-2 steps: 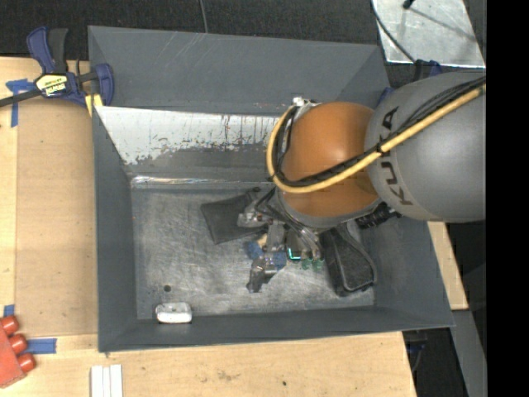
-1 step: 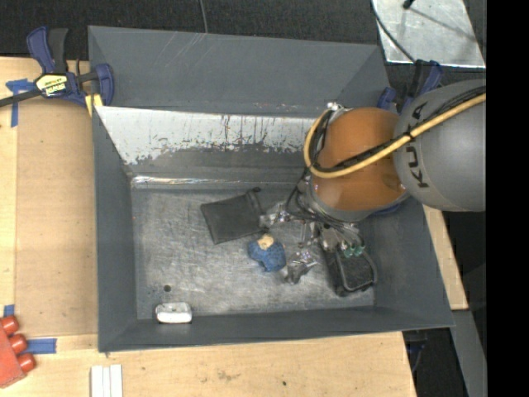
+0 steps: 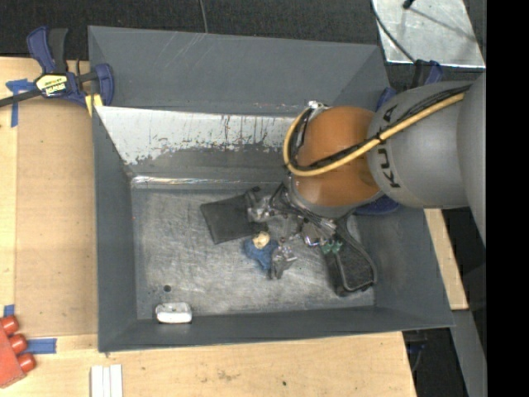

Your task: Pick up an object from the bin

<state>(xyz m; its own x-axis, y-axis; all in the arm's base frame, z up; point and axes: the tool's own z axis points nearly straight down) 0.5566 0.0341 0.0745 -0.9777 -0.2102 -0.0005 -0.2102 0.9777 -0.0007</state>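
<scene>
Right under the claw [image 3: 279, 257], at the bin [image 3: 114, 222] floor, we see a small blue piece [image 3: 258, 256] with a cream knob [image 3: 260, 240] at its far end. It lies just off the claw's tip, on the side away from the arm [image 3: 430, 155], touching it or very nearly so; we cannot tell which. Its longer run seems to slant across the claw's front rather than point at it, though the wrist's metalwork hides part of it. We judge this piece the likeliest pick, since nothing else sits as close.

Just beyond it, farther from the arm, lies a dark flat slab [image 3: 225, 219]. On the arm's side of the claw, near it, rests a black mesh-faced object [image 3: 351, 267]. A white block [image 3: 173, 313] sits well apart, off toward the bin's near corner.

We cannot tell whether the claw is apart or together, because the mechanism blocks the view. The arm leans in steeply, its orange cover [image 3: 331, 160] above the claw, which points down and hangs low at the floor.
</scene>
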